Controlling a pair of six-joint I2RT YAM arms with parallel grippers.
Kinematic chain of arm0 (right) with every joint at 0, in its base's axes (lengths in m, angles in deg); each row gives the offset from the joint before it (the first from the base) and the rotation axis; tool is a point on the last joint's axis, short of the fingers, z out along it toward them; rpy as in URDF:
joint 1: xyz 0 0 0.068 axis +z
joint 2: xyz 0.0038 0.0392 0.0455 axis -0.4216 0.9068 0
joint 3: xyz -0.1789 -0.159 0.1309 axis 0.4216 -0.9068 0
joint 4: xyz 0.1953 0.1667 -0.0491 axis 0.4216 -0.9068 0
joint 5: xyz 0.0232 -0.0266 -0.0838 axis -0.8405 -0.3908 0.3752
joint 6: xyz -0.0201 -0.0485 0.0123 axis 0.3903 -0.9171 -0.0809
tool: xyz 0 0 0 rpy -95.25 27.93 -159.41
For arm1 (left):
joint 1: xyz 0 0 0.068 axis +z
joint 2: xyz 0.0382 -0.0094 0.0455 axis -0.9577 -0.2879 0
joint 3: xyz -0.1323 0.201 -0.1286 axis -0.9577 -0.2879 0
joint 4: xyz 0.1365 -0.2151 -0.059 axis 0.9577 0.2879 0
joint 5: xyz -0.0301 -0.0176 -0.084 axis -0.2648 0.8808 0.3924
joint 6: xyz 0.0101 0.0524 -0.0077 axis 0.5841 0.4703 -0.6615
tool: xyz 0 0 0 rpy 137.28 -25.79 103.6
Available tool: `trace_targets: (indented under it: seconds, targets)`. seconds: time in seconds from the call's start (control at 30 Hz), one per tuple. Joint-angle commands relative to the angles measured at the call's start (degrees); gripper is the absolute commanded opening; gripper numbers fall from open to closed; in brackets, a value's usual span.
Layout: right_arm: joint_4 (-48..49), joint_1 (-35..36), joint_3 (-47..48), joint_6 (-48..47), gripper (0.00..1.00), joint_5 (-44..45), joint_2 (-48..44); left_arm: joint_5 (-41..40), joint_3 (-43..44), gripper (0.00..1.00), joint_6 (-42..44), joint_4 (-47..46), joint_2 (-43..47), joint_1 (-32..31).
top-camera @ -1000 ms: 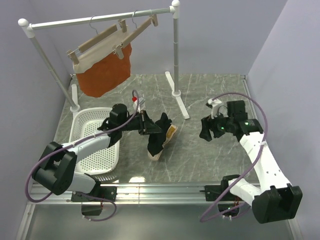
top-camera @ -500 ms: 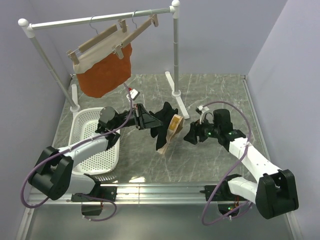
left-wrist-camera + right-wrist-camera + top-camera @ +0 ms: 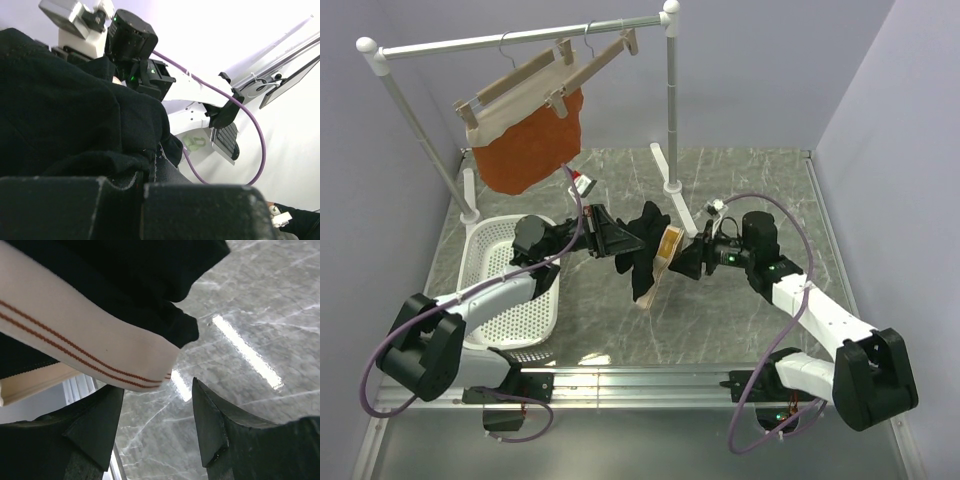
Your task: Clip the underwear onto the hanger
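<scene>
Left end effector is clamped tight on the black soft-fabric underwear. It holds the garment bunched and hanging above the middle of the grey marble-patterned tabletop. In the left wrist view, dark cloth fills much of the left half of the frame and is pinched between the closed jaws.

The garment's beige elastic waistband, marked with two thin rust lines, faces the right arm. Right end effector stands just beside that band, jaws partly apart and nothing between them. From its own wrist camera the two dark fingers sit just below the band's edge. Whether they touch it is hard to say.

At the back, the pale wooden bar hanger, with wooden clips and a thin wire hook, hangs bare on the white clothes rail, well apart from the underwear. Just beside it on the same rail hangs a twin wooden hanger carrying a rust-orange garment, which droops above the left arm. The rail's right post stands just behind the held underwear. A white perforated plastic basket sits on the tabletop at the left, under the left forearm.
</scene>
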Motion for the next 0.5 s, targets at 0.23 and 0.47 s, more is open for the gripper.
trace_targets:
  seconds: [0.23,0.47]
  targets:
    - [11.85,-0.04,0.65,4.71,0.47,5.61,2.83,1.56,3.27,0.0,-1.53,-8.69,-0.52,-0.17]
    - [9.76,-1.8,7.86,6.75,0.0,2.98,2.67,3.93,1.24,0.18,7.25,1.14,3.96,-0.08]
